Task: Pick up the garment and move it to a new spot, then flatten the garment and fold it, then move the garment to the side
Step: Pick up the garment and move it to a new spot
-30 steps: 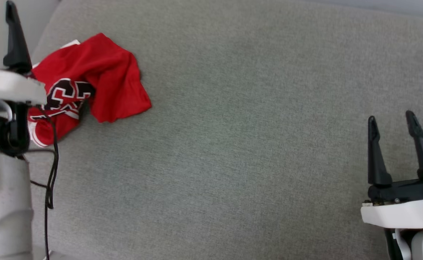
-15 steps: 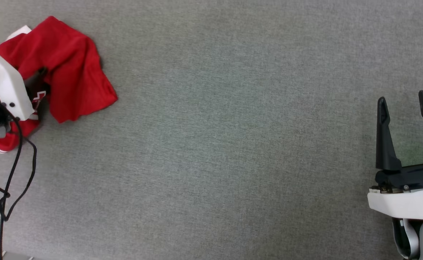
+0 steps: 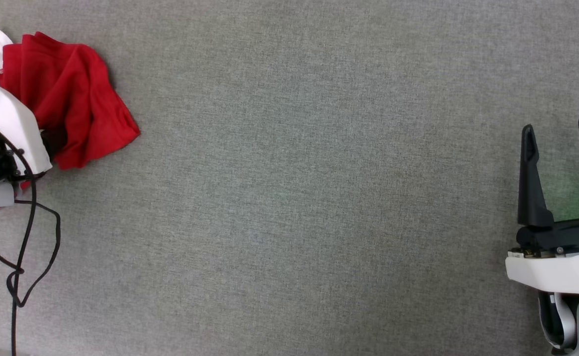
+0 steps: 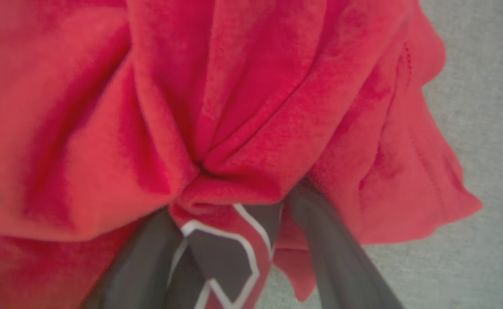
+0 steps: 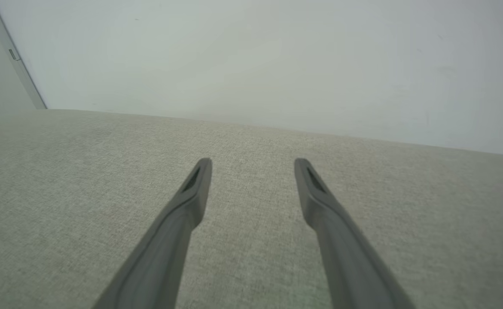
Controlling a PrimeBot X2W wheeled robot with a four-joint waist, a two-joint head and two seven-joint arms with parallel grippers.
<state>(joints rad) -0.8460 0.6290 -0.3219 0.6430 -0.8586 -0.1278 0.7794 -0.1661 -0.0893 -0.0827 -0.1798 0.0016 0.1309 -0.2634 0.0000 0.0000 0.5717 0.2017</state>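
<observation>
The garment (image 3: 71, 94), a red jersey with a white sleeve corner, lies crumpled at the far left of the grey surface. My left gripper's white housing (image 3: 7, 123) covers its near side. In the left wrist view the left gripper (image 4: 232, 201) is open, its dark fingers (image 4: 333, 257) spread and pushed into the garment (image 4: 255, 98). Their tips are hidden under red folds, and a fold with black, white-outlined lettering (image 4: 221, 253) sits between them. My right gripper (image 3: 556, 126) is open and empty at the far right, hovering over bare fabric (image 5: 253, 165).
The grey woven surface (image 3: 294, 198) stretches wide between the two arms. A black cable (image 3: 27, 237) loops down from the left wrist at the lower left. A pale wall (image 5: 251, 64) rises behind the surface's far edge.
The head camera has shifted. My left gripper has dropped into the garment, which now looks more bunched, with its lettering hidden in the head view. The right gripper stays open.
</observation>
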